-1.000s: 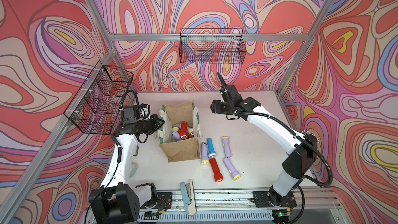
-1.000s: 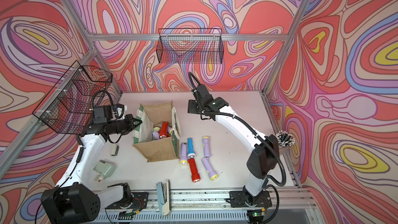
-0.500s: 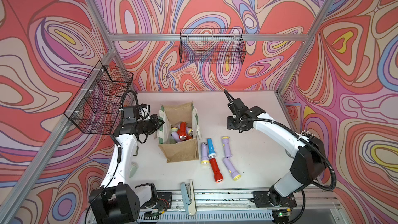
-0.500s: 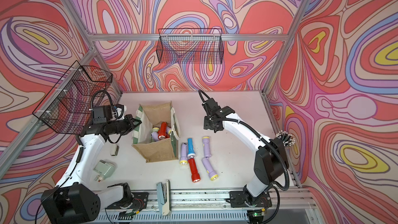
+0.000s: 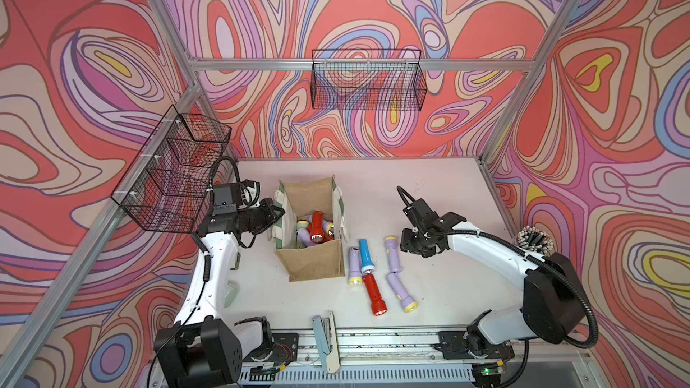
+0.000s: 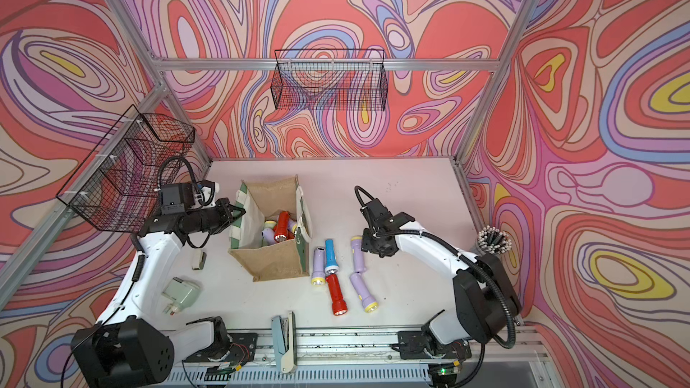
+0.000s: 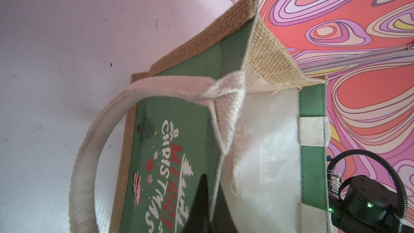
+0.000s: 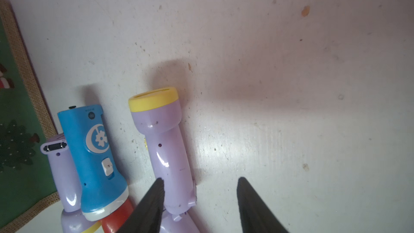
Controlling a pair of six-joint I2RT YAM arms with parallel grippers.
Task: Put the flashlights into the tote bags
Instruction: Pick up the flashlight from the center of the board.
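The tan tote bag point(image 5: 315, 263) point(image 6: 276, 263) stands open left of the table's middle. Several flashlights lie inside it, a red one point(image 5: 316, 227) on top. My left gripper point(image 5: 278, 212) point(image 7: 212, 209) is shut on the rim of the bag's green-and-white side panel point(image 7: 179, 131). To the right of the bag lie several flashlights: lilac point(image 5: 354, 266), blue point(image 5: 366, 256), red point(image 5: 373, 294) and two more lilac ones point(image 5: 401, 292). My right gripper point(image 5: 407, 250) point(image 8: 200, 179) is open low over the farthest-right lilac flashlight point(image 5: 392, 254) point(image 8: 165, 144). Its tail lies between the fingers, close to one finger point(image 8: 150, 207).
Black wire baskets hang on the back wall point(image 5: 367, 80) and the left wall point(image 5: 175, 169). A pale blue stapler point(image 5: 325, 337) lies at the front edge, and a pale green device point(image 6: 181, 293) by the left arm. A cup of pens point(image 5: 534, 240) stands at the right edge.
My right arm has swung right from beside the bag and come down over the lilac flashlight, and its jaws have narrowed. The left arm and the bag have not moved.
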